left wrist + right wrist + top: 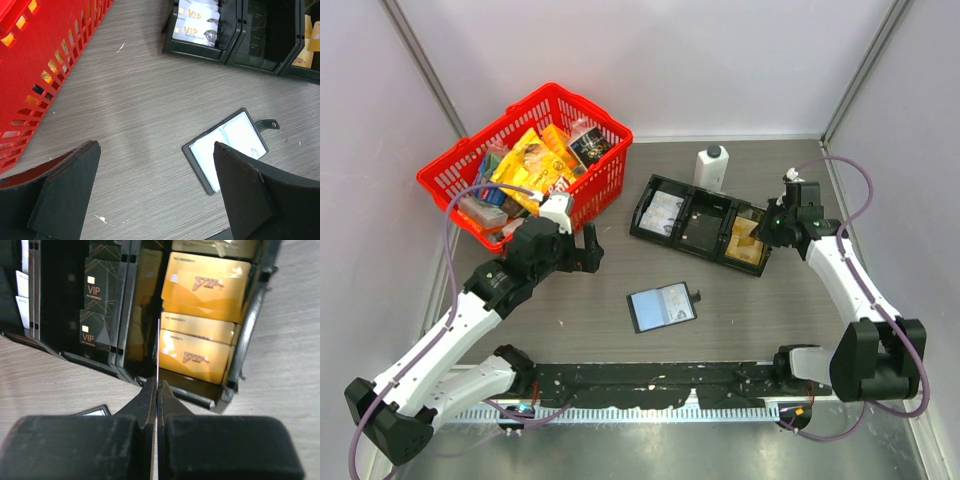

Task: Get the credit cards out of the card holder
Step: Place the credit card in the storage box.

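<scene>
Right wrist: our right claw [157,386] clamps thin edge-on card [158,345]; left wrist: left claw [156,150] spread, black bifold wallet [234,132] at 3 o'clock.

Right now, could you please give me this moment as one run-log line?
left gripper open | right gripper shut on card, edge-on over tray by golden cards | card holder open on table

One red basket [600,188], one white bottle [711,168], one three-compartment tray [125,315] and one open card holder [662,307] are counted. At least three golden cards [207,285], two black VIP cards [102,290], two white VIP cards [197,22] and one edge-on card [158,355] are seen.
</scene>
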Controlling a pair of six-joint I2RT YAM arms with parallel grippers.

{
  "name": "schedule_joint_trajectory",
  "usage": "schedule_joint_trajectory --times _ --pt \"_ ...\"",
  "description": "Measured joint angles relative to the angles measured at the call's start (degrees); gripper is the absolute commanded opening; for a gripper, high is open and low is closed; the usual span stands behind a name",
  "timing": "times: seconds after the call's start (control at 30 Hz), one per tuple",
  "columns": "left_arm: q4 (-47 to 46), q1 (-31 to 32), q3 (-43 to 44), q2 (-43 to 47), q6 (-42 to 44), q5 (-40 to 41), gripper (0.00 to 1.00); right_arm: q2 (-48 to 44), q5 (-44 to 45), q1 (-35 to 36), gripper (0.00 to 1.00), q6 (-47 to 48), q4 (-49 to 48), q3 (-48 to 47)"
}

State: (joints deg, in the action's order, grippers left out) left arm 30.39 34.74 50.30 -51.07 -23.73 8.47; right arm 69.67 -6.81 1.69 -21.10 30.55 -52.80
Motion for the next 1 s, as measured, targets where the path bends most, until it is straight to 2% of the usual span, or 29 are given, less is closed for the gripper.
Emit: schedule_joint_trajectory --times 0.23,0.3,0.37,0.4,0.5,0.6,0.83,1.0 --pt "0.1 0.0 0.0 -0.1 0.2 -0.8 1.00 7.2 -4.6 -0.1 0.05 -0.1 -6.5 0.2" --pt "0.2 0.0 0.0 -0.5 0.2 -1.4 1.00 9.2 -5.6 -0.4 0.08 -0.2 -7.8 0.3" --pt "0.2 -0.1 0.0 -1.1 0.2 -2.1 1.00 11.0 -6.5 -0.6 0.18 -0.3 -8.4 0.5" --pt "0.2 -0.1 0.0 -1.4 0.2 -2.4 1.00 11.5 -6.7 -0.7 0.27 -0.5 -8.7 0.7" --pt "0.3 -0.3 0.0 -1.7 0.3 -2.8 0.98 12.0 -6.5 -1.6 0.36 -0.9 -8.2 1.1" --pt "0.3 -0.3 0.0 -1.7 0.3 -3.2 0.95 11.3 -4.1 -2.5 0.43 -1.2 -7.5 1.1" --pt "0.6 1.1 0.0 -3.2 -2.1 -4.1 0.92 4.2 0.7 -2.1 0.49 -1.2 -1.3 -0.1" --pt "0.8 7.6 0.0 -4.3 -7.6 -2.4 0.88 -2.6 3.0 4.2 0.52 -1.6 0.2 -1.0"
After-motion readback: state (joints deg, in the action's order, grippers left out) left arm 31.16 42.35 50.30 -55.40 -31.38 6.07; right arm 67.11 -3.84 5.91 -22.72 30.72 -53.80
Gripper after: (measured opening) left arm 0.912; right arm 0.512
